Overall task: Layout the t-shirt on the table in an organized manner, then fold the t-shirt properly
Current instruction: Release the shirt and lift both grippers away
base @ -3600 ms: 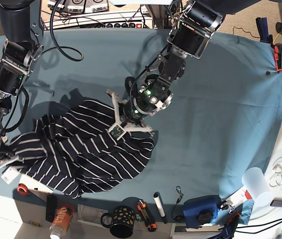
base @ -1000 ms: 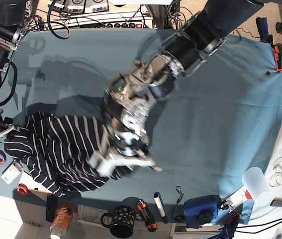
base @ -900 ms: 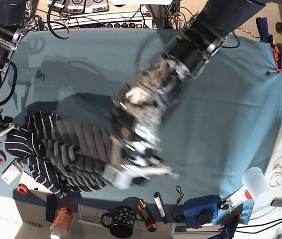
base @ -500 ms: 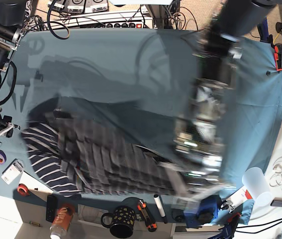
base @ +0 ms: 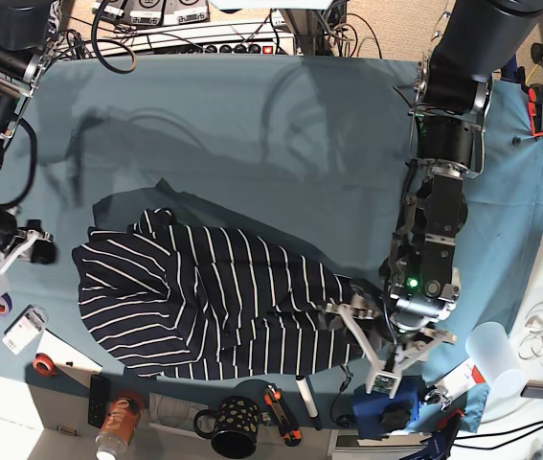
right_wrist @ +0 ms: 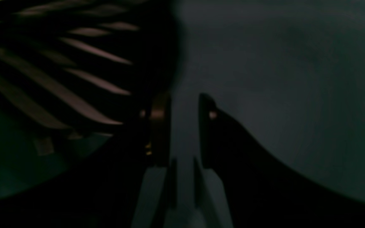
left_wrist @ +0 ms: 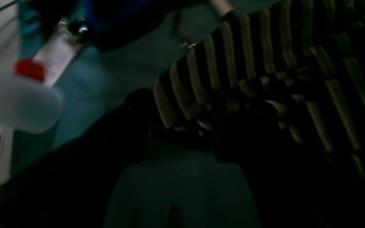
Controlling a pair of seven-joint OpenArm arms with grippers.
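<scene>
The t-shirt (base: pixel 204 302), dark with thin white stripes, lies stretched out along the front of the teal table (base: pixel 252 125), still creased. My left gripper (base: pixel 386 350) stands open at the shirt's right end. In the left wrist view the striped hem (left_wrist: pixel 201 95) lies between the dark fingers of that left gripper (left_wrist: pixel 185 126). My right gripper (base: pixel 22 254) sits just left of the shirt's left edge, apart from it. In the dim right wrist view the right gripper (right_wrist: pixel 182 126) shows a narrow gap with only table cloth in it, and the stripes (right_wrist: pixel 75 79) lie to the upper left.
Along the front edge stand a black mug (base: pixel 236 426), an orange can (base: pixel 118 422), a white marker (base: pixel 306 393), a blue object (base: pixel 386 402) and a white cup (base: pixel 494 355). Tape rolls (base: pixel 1 304) lie at the left edge. A red tool (base: pixel 539 105) lies at the right.
My left arm has swept fast to the front right, dragging the shirt's end with it and stretching the shirt out, then opened. The shirt's left edge has come away from my right gripper.
</scene>
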